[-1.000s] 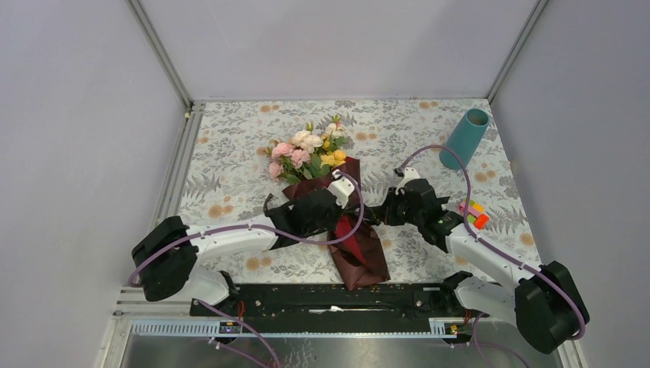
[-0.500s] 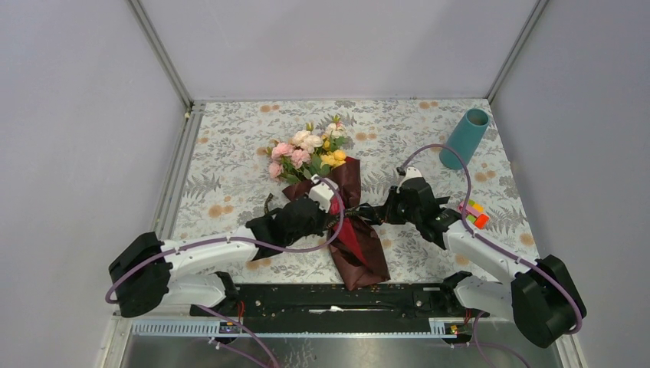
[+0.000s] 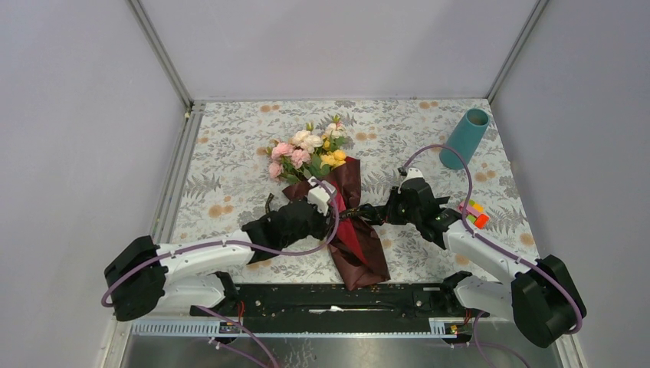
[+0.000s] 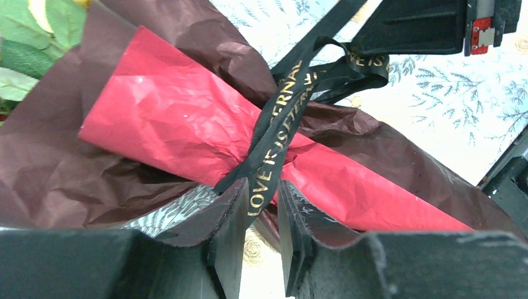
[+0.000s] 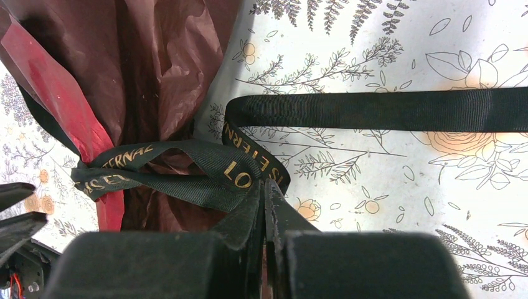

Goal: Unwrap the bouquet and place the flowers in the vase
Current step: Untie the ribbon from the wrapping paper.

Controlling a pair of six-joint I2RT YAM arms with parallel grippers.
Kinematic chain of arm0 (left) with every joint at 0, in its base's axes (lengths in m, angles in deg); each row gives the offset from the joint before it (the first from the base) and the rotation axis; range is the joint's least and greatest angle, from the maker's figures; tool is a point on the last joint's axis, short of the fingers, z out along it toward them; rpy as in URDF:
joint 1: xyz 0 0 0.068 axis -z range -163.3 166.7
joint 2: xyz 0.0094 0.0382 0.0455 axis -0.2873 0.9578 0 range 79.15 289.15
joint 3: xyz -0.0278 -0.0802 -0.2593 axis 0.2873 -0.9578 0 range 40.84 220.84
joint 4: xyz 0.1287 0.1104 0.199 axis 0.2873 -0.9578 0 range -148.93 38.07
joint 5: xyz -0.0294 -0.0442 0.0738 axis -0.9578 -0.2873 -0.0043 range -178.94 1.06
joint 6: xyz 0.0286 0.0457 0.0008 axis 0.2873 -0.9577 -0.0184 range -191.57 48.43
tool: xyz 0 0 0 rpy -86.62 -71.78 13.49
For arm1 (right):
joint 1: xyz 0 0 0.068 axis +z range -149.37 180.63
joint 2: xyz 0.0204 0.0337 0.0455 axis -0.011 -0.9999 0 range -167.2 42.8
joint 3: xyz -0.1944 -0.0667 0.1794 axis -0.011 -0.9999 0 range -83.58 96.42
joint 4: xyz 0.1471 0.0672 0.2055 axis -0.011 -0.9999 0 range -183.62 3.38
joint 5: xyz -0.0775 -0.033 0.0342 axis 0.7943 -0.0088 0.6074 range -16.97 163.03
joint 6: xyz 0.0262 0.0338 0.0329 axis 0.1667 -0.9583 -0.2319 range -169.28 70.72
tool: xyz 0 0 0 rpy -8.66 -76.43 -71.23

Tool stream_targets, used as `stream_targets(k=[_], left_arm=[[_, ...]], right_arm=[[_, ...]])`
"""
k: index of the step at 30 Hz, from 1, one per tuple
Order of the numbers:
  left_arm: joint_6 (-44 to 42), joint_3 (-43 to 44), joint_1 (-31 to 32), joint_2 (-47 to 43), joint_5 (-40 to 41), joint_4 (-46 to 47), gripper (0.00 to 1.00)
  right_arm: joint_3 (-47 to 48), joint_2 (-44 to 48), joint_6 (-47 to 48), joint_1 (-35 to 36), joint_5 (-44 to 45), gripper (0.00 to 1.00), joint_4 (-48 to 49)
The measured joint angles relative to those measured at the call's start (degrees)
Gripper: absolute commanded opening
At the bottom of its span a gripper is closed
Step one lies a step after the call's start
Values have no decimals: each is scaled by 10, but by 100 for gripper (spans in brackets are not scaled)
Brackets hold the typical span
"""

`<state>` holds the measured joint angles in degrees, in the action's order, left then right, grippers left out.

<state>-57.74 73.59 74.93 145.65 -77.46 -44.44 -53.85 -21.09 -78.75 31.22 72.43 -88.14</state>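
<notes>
The bouquet lies mid-table, its flowers (image 3: 306, 149) pointing away and its maroon paper (image 3: 359, 245) toward me. A black ribbon (image 4: 280, 118) with gold lettering is tied round the red inner paper (image 4: 187, 124). My left gripper (image 3: 325, 201) sits at the wrap's left side. Seen from the left wrist, the left gripper (image 4: 260, 194) has its jaws slightly apart, open, with a ribbon end hanging between the tips. My right gripper (image 3: 385, 211) is right of the wrap; in its own wrist view the right gripper (image 5: 264, 187) is shut on a ribbon (image 5: 243, 171) loop. The teal vase (image 3: 465, 138) stands far right.
A small multicoloured block toy (image 3: 474, 215) lies just right of the right arm. A long ribbon tail (image 5: 373, 112) stretches flat across the flowered tablecloth (image 3: 230, 153). Grey walls and metal rails close in the table on the left, right and back.
The left arm has drawn back toward the left and its jaws have parted a little around the ribbon end. The right gripper stays shut on the ribbon, almost unmoved.
</notes>
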Motion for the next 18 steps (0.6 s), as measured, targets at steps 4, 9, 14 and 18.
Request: stream_targets(k=[4, 9, 14, 18], left_arm=[[-4, 17, -5, 38, -19, 0, 30], [-5, 40, -23, 82, -34, -1, 30], [-5, 48, -32, 89, -41, 0, 30], [-5, 52, -36, 96, -54, 1, 29]], right_arm=[[0, 0, 0, 0, 0, 0, 0], [0, 0, -1, 0, 0, 0, 0], [0, 0, -2, 0, -1, 0, 0], [0, 0, -2, 0, -5, 0, 0]])
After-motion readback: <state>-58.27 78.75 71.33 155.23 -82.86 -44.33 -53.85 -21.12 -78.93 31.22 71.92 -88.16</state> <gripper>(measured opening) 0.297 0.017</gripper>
